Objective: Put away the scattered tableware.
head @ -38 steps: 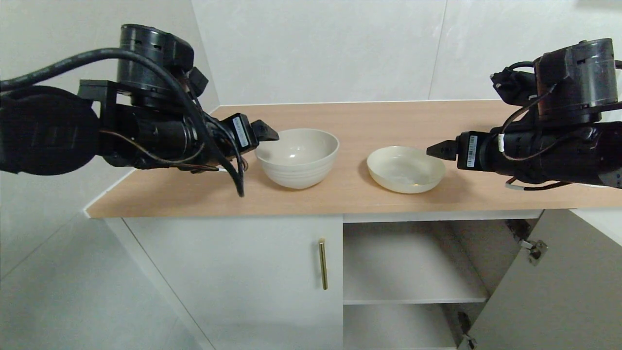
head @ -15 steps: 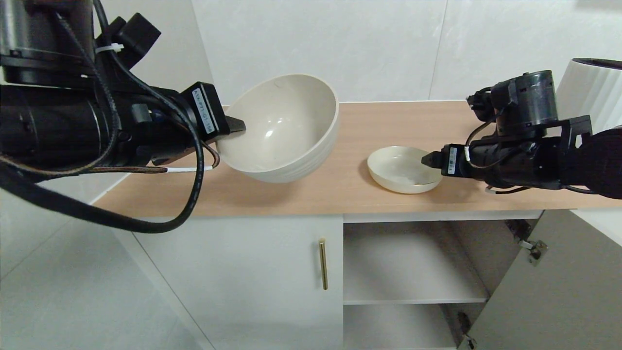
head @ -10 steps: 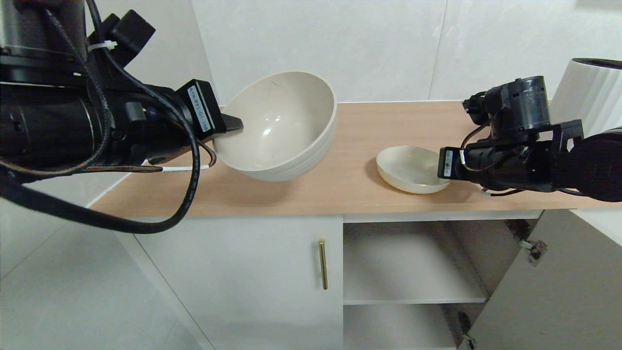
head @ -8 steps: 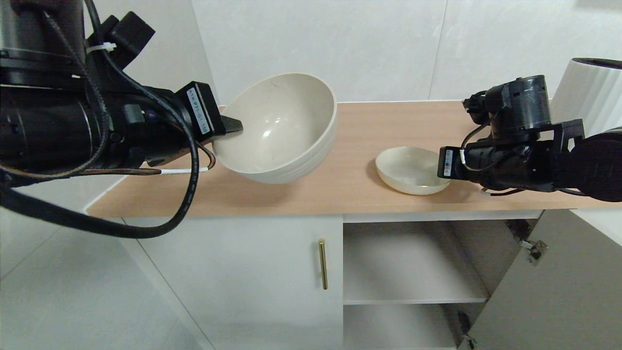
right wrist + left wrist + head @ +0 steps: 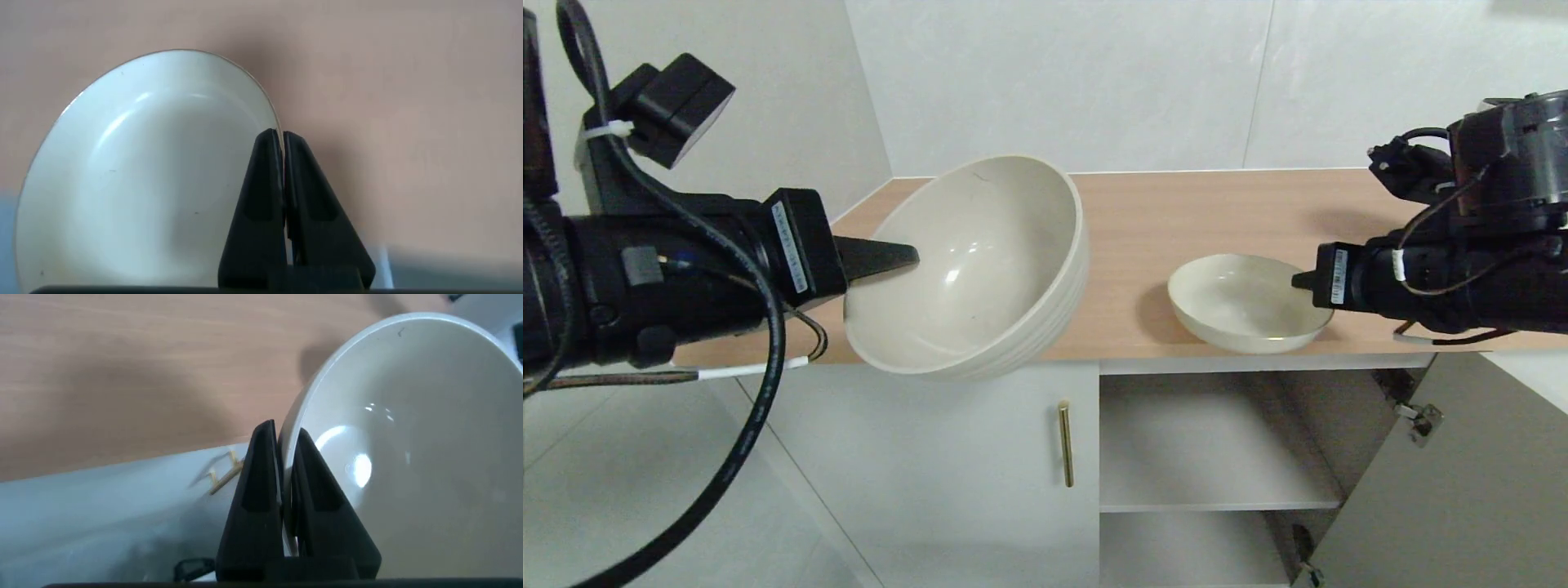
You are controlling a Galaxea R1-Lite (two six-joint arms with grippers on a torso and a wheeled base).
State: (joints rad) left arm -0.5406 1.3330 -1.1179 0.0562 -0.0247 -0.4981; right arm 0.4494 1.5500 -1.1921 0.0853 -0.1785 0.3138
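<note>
— Holding anything in the left gripper (image 5: 882, 263) (image 5: 282, 445)?

— Held the large bowl (image 5: 980, 269) (image 5: 409, 457) by its rim, pinched shut across the wall, one side inside and one outside. Carried it tilted in the air, hanging out past the front edge of the counter (image 5: 1176, 204).

— And the right gripper (image 5: 1297, 282) (image 5: 282, 140)?

— Clamped likewise on the rim of the small dish (image 5: 1241, 306) (image 5: 147, 171), right at the counter's front edge. Could not tell whether lifted off the wood or touching it.

— Saw room to move?

— Noted the two pieces well apart. Below the dish, saw the cabinet (image 5: 980, 523) with its right compartment (image 5: 1217, 441) open, a shelf (image 5: 1217, 502) across it and the door (image 5: 1445, 490) swung out to the right. Saw the left door (image 5: 915, 441) shut, brass handle (image 5: 1065, 443) just beside the opening.

— Changed since earlier?

— Found both pieces flat on the counter 2.5 s back. Since then, lifted and tipped the bowl, then brought it lower and forward past the edge. Shifted the dish rightward and nearer the edge.
</note>
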